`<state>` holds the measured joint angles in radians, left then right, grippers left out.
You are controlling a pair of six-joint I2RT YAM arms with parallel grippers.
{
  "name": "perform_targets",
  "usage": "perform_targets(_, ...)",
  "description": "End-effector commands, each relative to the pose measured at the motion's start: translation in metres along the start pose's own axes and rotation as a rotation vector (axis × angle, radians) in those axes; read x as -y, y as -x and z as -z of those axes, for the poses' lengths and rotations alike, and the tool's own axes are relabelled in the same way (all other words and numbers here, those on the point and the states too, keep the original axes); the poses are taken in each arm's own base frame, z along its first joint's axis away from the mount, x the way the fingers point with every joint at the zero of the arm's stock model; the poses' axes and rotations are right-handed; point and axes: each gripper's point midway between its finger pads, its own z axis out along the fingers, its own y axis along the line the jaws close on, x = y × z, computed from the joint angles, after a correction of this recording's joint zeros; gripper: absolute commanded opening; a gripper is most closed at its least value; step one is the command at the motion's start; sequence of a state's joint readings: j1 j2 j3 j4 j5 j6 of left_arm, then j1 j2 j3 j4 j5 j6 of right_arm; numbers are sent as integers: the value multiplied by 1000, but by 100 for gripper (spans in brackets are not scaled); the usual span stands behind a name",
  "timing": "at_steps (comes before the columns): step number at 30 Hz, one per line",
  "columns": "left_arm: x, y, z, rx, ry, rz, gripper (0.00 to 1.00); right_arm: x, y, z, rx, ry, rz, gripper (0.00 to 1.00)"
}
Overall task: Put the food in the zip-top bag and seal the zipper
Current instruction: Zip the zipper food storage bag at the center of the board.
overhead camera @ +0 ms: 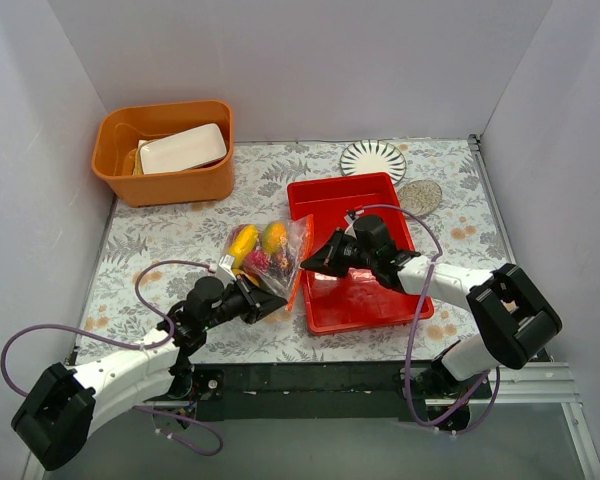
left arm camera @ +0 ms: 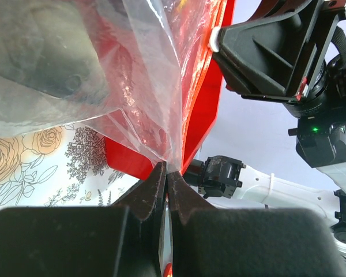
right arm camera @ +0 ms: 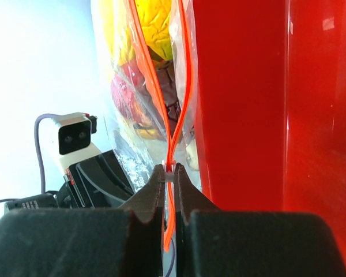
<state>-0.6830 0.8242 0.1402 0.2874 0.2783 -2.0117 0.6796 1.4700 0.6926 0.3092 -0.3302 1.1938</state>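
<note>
**Left claw (overhead camera: pixel 280 302) and right claw (overhead camera: pixel 306 263) both pinch the filled zip-top bag (overhead camera: pixel 265 252)**

Seen close in the left wrist view, the left claw's two black fingers (left arm camera: pixel 153 190) are pressed together on a gathered corner of the bag's clear, crinkled plastic. From that pinch the film fans up and away, with a dark rounded piece of food (left arm camera: pixel 52 57) showing through it. The bag lies on the flower-patterned counter (overhead camera: pixel 170 235), just left of the red tray (overhead camera: pixel 370 300), at about the middle of the scene.

The right claw reaches in from the right, across the middle of the tray to its left edge. Its fingers (right arm camera: pixel 187 196) are closed on the zipper (right arm camera: pixel 169 135), the thin orange-red strip along the bag's mouth. The right wrist view shows the strip's two tracks meeting at the pinch. Farther from the claw they stand apart, so the mouth gapes along that stretch.

Inside the bag are a yellow mango (overhead camera: pixel 243 240), a second yellow-orange mango (overhead camera: pixel 274 237) and a pinkish-purple cluster (overhead camera: pixel 257 262). In the right wrist view, yellow and dark red pieces sit behind the parted tracks.

At the far left of the counter stands an orange tub (overhead camera: pixel 130 170) holding a white container (overhead camera: pixel 183 148). A striped plate (overhead camera: pixel 373 158) lies beyond the tray's far edge. A grey speckled disc (overhead camera: pixel 420 195) lies to the tray's far right.
</note>
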Motion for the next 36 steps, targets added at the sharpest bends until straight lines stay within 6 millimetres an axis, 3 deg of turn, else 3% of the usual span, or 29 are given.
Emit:
perform_targets(1, 17, -12, 5, -78, -7, 82, 0, -32, 33, -2, 99, 81, 66, 1)
perform_targets(22, 22, -12, 16, -84, 40, 5, 0, -24, 66, -1, 151, 51, 82, 1)
perform_targets(36, 14, -18, 25, -113, 87, -17, 0, -25, 85, -8, 150, 57, 91, 1)
